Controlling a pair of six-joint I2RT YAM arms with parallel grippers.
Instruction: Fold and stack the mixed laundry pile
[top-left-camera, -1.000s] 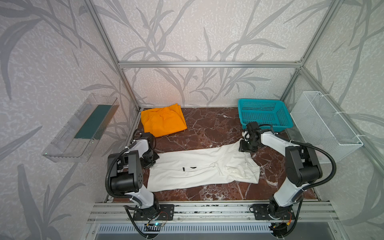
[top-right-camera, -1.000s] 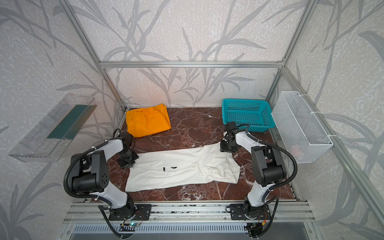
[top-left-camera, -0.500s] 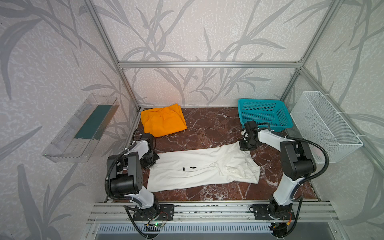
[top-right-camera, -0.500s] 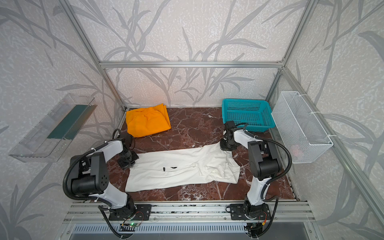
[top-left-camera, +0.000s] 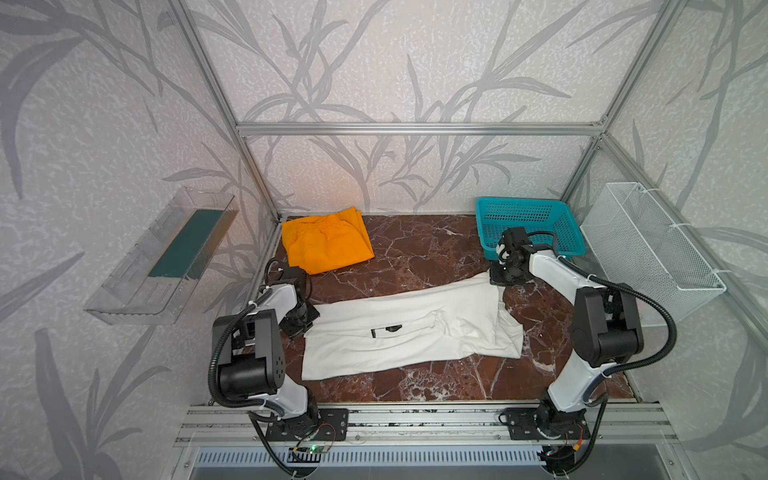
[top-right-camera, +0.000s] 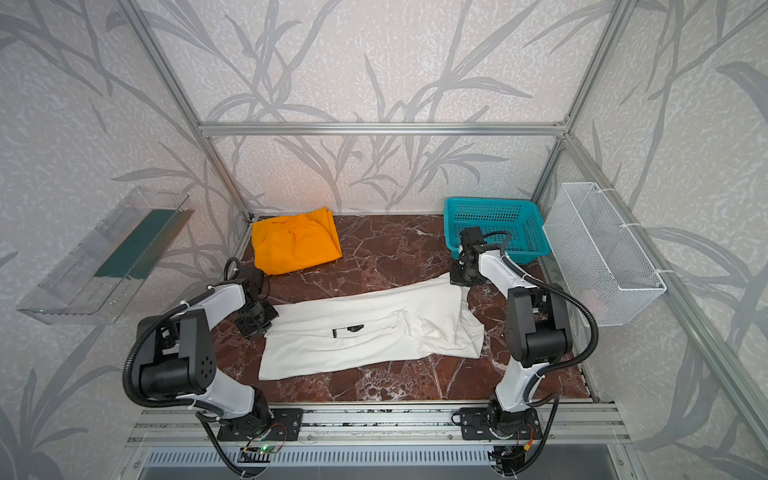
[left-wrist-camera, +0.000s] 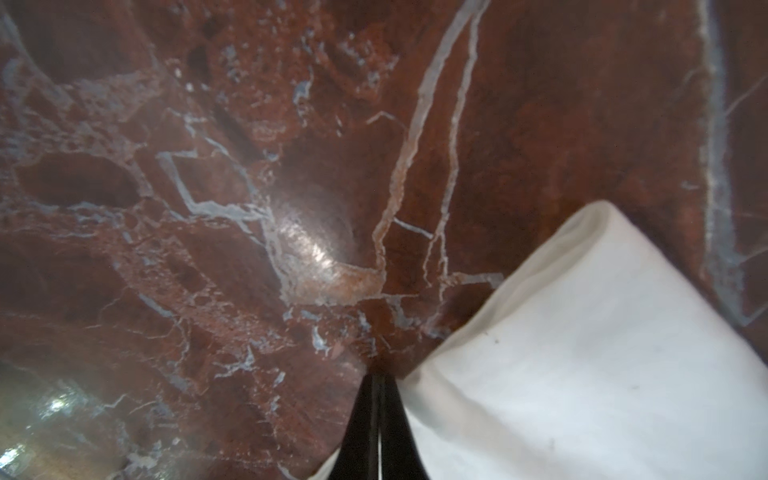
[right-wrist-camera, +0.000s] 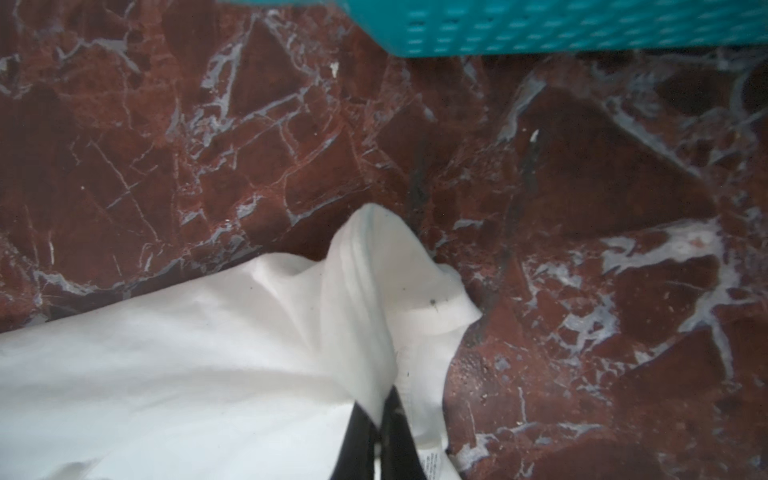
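- Long white cloth shirt (top-left-camera: 411, 332) (top-right-camera: 365, 336) w/ small black print: lies spread across mid of red-brown veined marble tabletop (top-left-camera: 419, 257), running left–right, bunched twd right end.
- Bright orange cloth trousers (top-left-camera: 326, 243): folded flat at back-left corner, well apart from shirt.
- Left gripper (top-left-camera: 305, 322) (left-wrist-camera: 376, 386): low at shirt's back-left corner. Black fingers pressed tight together. In wrist view white cloth shows on both sides of them; can't tell if any is caught between.
- Right gripper (top-left-camera: 500, 278) (right-wrist-camera: 380, 411): at shirt's back-right corner, jaws closed, pinching a fold of the white cloth. Fold stands up as a ridge running away from the fingers.
- Teal perforated plastic basket (top-left-camera: 528, 203): back-right, just behind right gripper, clear of shirt.
- White wire-mesh basket (top-left-camera: 648, 249) hangs on right wall; clear plastic tray (top-left-camera: 166, 257) on left wall.
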